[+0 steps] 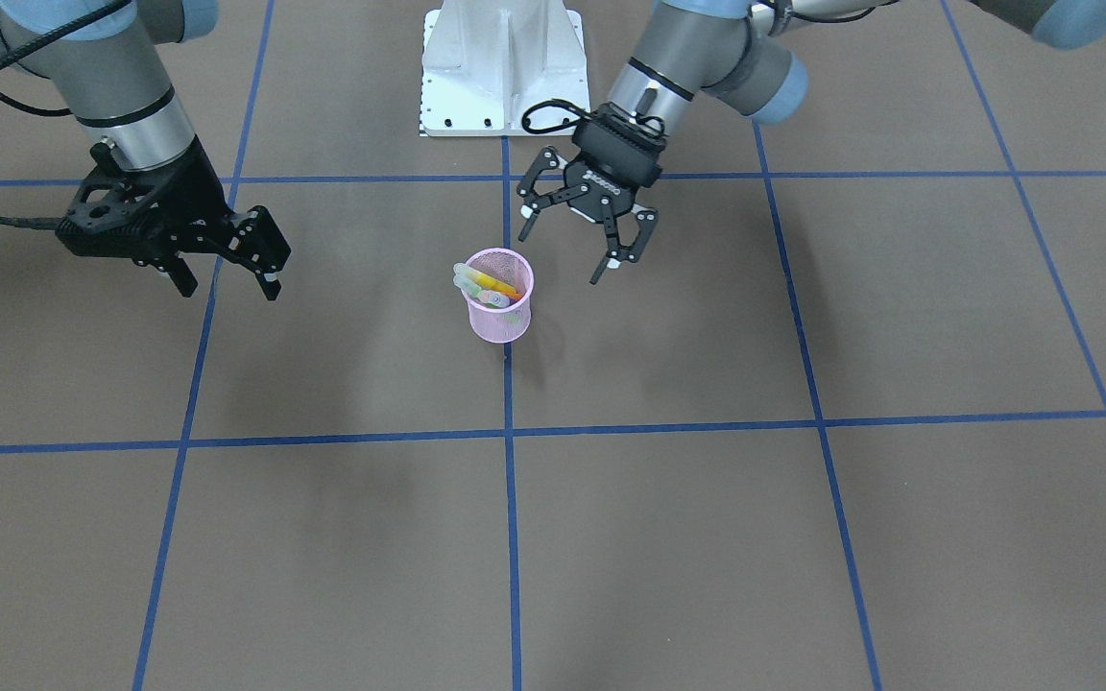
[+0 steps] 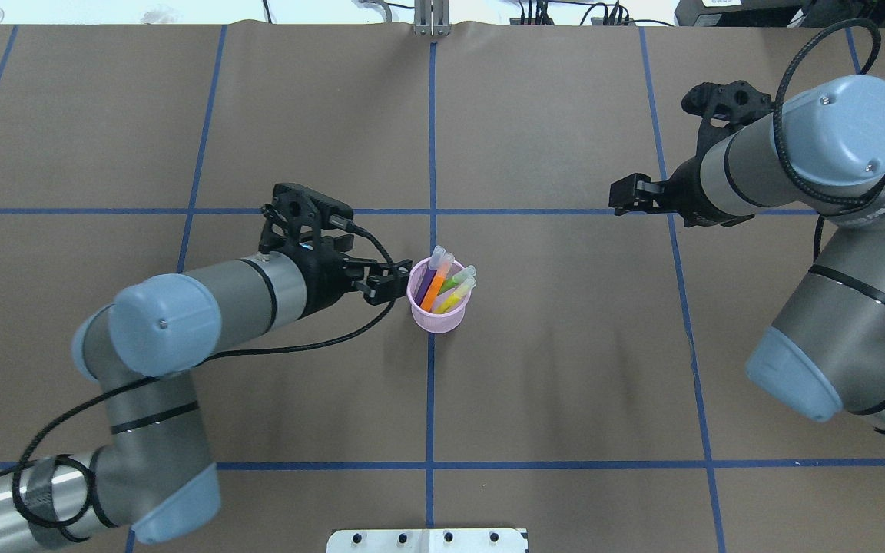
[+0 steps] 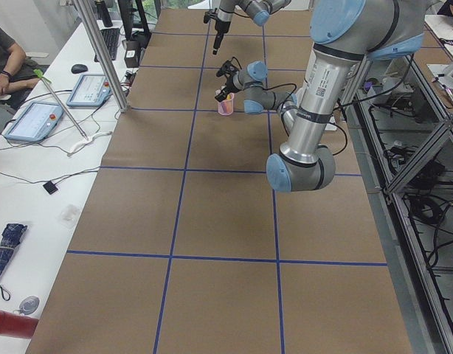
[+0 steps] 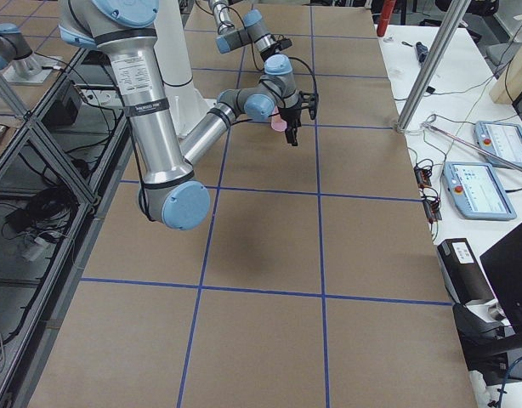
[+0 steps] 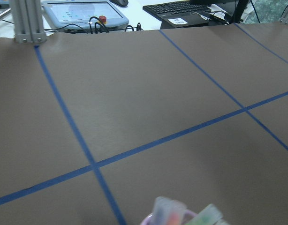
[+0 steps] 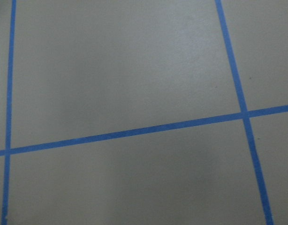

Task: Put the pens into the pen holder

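The pink mesh pen holder point(image 2: 439, 313) stands upright on a blue tape line near the table's middle. It also shows in the front view point(image 1: 501, 312). Inside it stand the purple pen point(image 2: 426, 281), orange pen point(image 2: 435, 289), green pen point(image 2: 455, 282) and yellow pen point(image 2: 455, 298), pale caps up and leaning. My left gripper point(image 1: 563, 255) is open and empty, hovering just beside the holder's rim, and shows overhead point(image 2: 383, 283). The left wrist view shows only the pen caps point(image 5: 169, 212) and the holder's rim at its bottom edge. My right gripper point(image 1: 230, 288) is open and empty, far from the holder.
The brown table cover carries a grid of blue tape lines point(image 1: 509, 518). The white robot base point(image 1: 503, 67) sits at the robot's edge. A side table with tablets point(image 3: 38, 118), cables and an operator point(image 3: 5, 63) lies beyond the far edge.
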Motion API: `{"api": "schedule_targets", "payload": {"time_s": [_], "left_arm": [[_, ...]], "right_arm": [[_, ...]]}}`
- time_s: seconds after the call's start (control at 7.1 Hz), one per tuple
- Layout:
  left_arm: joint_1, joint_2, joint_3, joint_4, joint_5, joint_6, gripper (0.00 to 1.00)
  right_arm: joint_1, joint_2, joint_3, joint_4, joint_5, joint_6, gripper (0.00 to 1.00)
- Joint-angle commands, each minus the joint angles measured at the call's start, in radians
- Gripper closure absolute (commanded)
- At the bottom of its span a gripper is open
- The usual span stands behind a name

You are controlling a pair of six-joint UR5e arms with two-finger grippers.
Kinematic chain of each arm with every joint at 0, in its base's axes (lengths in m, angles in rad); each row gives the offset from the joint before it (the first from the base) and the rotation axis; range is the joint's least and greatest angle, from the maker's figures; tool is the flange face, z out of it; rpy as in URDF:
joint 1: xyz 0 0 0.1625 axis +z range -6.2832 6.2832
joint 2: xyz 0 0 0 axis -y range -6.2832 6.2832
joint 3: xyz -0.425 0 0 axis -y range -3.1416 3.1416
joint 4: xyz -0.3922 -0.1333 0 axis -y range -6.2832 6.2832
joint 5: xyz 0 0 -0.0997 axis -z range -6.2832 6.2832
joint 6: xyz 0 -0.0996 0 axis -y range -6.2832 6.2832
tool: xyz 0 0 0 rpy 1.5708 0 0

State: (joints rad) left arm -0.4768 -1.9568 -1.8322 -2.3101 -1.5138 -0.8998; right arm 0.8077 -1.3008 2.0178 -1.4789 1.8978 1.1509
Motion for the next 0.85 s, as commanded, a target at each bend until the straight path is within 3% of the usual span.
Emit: {"api": "schedule_targets", "payload": {"time_s": [0.0, 0.28, 0.56, 0.7], "left_arm": [[-0.263, 0.219, -0.045, -0.011, -0.373, -0.004, 0.01], [-0.516, 0.330, 0.022, -0.002, -0.680, 0.089, 0.01], [-0.714, 0.451, 0.107, 0.027, -0.735, 0.520, 0.01], [-0.765, 0.452, 0.140, 0.151, -0.732, 0.621, 0.01]], "right_arm": [[0.207, -0.116, -0.025, -0.001, 0.161, -0.287, 0.00], [0.476, -0.158, -0.199, -0.003, 0.390, -0.690, 0.00], [0.666, -0.163, -0.377, -0.004, 0.467, -0.998, 0.00], [0.726, -0.163, -0.445, -0.006, 0.468, -1.107, 0.00]]}}
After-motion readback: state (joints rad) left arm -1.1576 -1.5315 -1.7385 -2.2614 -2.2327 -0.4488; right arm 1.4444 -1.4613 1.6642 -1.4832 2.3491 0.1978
